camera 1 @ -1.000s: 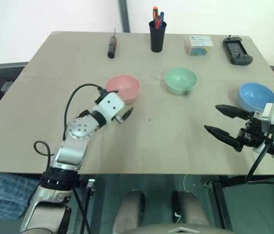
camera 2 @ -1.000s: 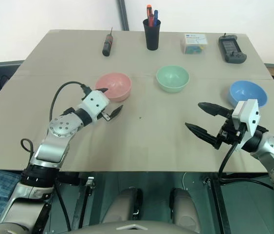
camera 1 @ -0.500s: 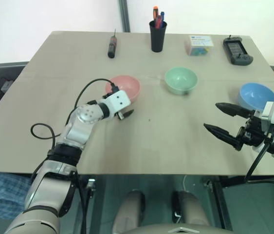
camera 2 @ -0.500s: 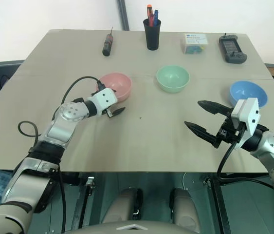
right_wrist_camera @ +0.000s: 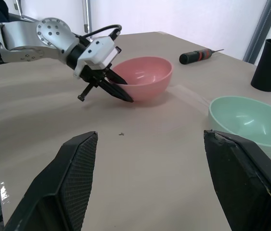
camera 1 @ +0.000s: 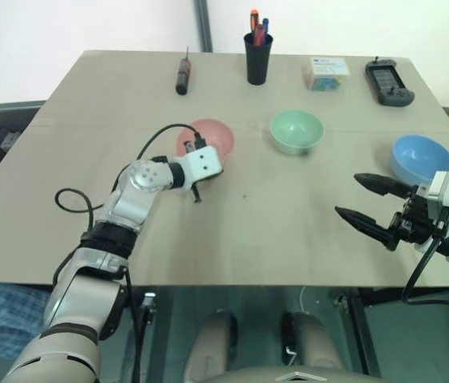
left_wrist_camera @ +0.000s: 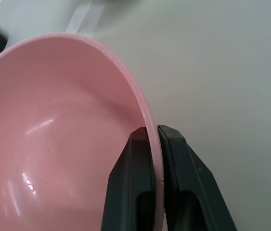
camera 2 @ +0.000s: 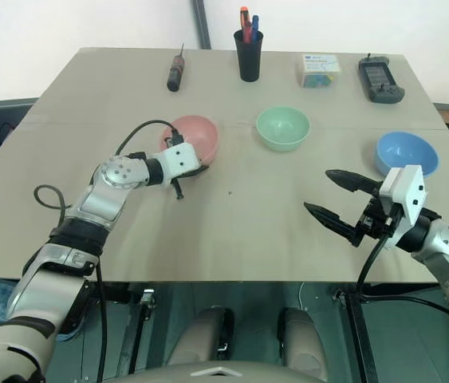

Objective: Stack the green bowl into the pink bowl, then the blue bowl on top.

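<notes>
Left wrist view: left gripper is pinching the pink bowl's rim, a thin hold that looks easy to lose.

Its two black fingers are pressing together on the near wall of the pink bowl, one finger inside the lip and one outside, so the bowl is sitting right at the fingertips and tilting a little toward them. Because the hold is catching only a narrow strip of smooth plastic, the bowl may be slipping free or swinging down if it gets lifted or dragged. The green bowl is waiting just beyond the left gripper, toward the right gripper's side, and could get knocked if the pink one swings. The right gripper is hanging spread wide, holding nothing, with the blue bowl just behind it on the table.
</notes>
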